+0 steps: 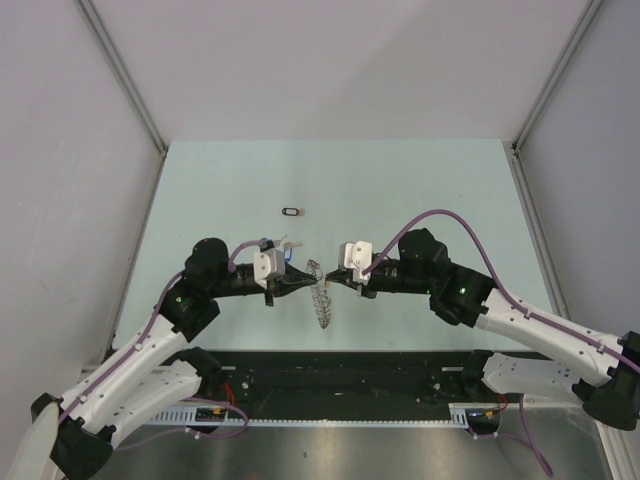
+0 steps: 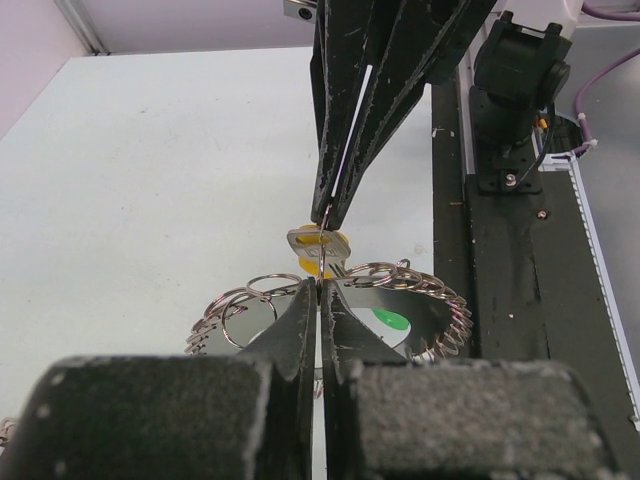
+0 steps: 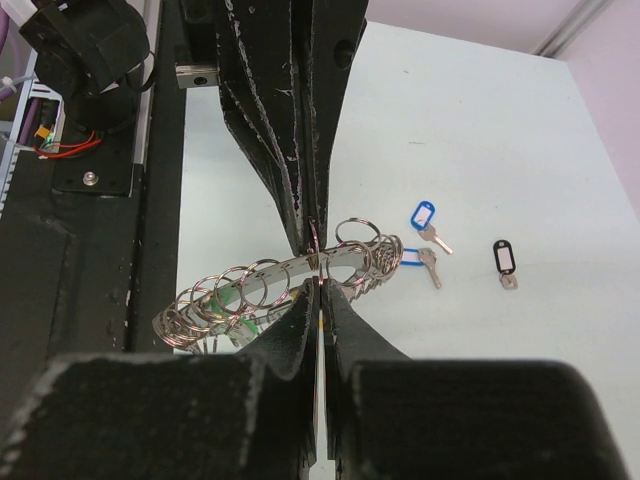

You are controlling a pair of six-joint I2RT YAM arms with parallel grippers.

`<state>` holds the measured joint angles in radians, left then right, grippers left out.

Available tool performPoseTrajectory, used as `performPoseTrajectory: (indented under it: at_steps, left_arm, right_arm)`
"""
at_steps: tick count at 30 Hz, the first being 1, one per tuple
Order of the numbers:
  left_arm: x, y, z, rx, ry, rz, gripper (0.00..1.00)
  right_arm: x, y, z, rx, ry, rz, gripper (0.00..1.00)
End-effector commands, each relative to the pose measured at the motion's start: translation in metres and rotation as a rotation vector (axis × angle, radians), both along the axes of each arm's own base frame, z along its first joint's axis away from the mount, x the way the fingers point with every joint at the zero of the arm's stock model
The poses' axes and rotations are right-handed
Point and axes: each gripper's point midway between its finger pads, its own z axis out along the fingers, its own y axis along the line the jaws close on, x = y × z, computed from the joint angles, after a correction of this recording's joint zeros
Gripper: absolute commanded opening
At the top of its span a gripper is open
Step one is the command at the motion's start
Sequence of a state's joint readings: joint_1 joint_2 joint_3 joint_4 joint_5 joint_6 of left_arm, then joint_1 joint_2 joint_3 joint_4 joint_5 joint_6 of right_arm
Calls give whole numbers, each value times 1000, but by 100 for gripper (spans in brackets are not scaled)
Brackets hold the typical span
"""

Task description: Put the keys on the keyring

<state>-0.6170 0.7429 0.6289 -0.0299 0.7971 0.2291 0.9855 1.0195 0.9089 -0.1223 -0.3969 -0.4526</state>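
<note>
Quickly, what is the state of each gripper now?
Left gripper: shut on the keyring.
Right gripper: shut on the yellow-tagged key, it seems.

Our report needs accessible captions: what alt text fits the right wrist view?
Two shut grippers meet tip to tip over a pale table: the right gripper from below, the left gripper pinching the keyring. Two blue-tagged keys and a black-tagged key lie beyond.

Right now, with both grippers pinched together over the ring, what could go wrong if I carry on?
The left gripper and right gripper meet tip to tip, both shut; slight misalignment could make fingers collide. The right seems to pinch the yellow-tagged key only by its edge, so it may slip. The keyring sags from a thin pinched loop and could pull free.
</note>
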Motion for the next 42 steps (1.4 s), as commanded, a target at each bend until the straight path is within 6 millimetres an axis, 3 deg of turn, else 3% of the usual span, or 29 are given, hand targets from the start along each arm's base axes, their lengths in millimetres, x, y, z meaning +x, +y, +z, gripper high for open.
performPoseTrajectory:
  at_steps: [1,28,42]
  left_arm:
    - [-3,-2,16,-42,-81,-29,0]
    - [-6,-2,18,-50,-87,-40,1]
    - [-5,-1,17,-48,-85,-32,0]
  right_arm:
    - [2,1,30,74,-38,-13,0]
    - [-2,8,21,56,-20,33,0]
    - [0,1,29,72,-36,4,0]
